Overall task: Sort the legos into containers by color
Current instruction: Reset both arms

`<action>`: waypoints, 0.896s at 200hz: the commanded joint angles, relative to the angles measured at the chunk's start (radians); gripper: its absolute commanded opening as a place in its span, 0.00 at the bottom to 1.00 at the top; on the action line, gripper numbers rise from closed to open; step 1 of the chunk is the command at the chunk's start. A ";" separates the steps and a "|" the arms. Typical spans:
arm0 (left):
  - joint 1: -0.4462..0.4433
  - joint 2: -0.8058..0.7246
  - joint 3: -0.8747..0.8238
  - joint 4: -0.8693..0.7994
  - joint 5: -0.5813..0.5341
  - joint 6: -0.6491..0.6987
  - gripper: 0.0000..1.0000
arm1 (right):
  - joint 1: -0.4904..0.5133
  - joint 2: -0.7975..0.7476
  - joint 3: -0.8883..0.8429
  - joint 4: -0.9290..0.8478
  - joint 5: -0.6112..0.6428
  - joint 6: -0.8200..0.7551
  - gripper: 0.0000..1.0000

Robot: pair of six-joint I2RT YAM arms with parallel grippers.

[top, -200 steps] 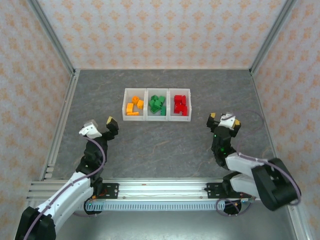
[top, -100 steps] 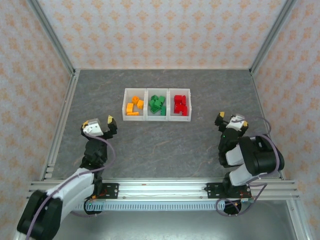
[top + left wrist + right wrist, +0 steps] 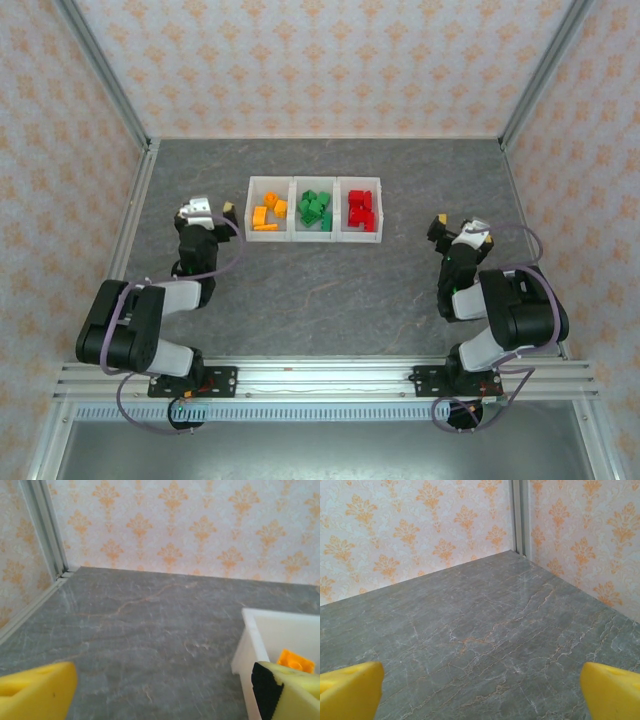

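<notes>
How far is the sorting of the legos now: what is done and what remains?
Done: orange legos lie in the left bin, green legos in the middle bin, red legos in the right bin. In hand: nothing; the left end effector and right end effector are open, beside the bins. Left: seemingly nothing to sort.

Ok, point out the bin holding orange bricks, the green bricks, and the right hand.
orange bin [image 3: 250, 205]: top view, on its left wall.
green bricks [image 3: 316, 210]: top view, middle of the pile.
right hand [image 3: 457, 228]: top view, midway between its fingertips.
</notes>
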 commanded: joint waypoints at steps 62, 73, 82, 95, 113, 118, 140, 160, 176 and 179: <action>0.033 -0.032 -0.269 0.398 0.091 0.033 0.98 | -0.006 -0.012 0.010 -0.004 0.003 0.011 1.00; 0.035 0.193 -0.326 0.820 0.093 0.044 1.00 | -0.006 -0.012 0.010 -0.005 0.002 0.012 1.00; 0.040 0.148 -0.296 0.672 0.077 0.030 1.00 | -0.006 -0.011 0.010 -0.005 0.002 0.012 1.00; 0.066 0.078 -0.198 0.374 0.123 0.005 0.94 | -0.006 -0.011 0.010 -0.005 0.002 0.012 1.00; 0.070 0.070 -0.225 0.431 0.085 -0.010 0.96 | -0.006 -0.011 0.010 -0.004 0.004 0.012 1.00; 0.070 0.064 -0.225 0.393 0.069 -0.021 0.96 | -0.006 -0.012 0.010 -0.005 0.004 0.012 1.00; 0.067 0.112 -0.231 0.506 -0.009 -0.032 0.99 | -0.006 -0.012 0.010 -0.006 0.003 0.012 1.00; 0.061 0.111 -0.194 0.407 -0.099 -0.058 0.99 | -0.006 -0.012 0.010 -0.006 0.004 0.012 1.00; 0.060 0.102 -0.214 0.449 -0.125 -0.070 0.99 | -0.006 -0.011 0.010 -0.006 0.004 0.012 1.00; 0.060 0.100 -0.217 0.451 -0.126 -0.073 0.99 | -0.006 -0.012 0.010 -0.006 0.003 0.012 1.00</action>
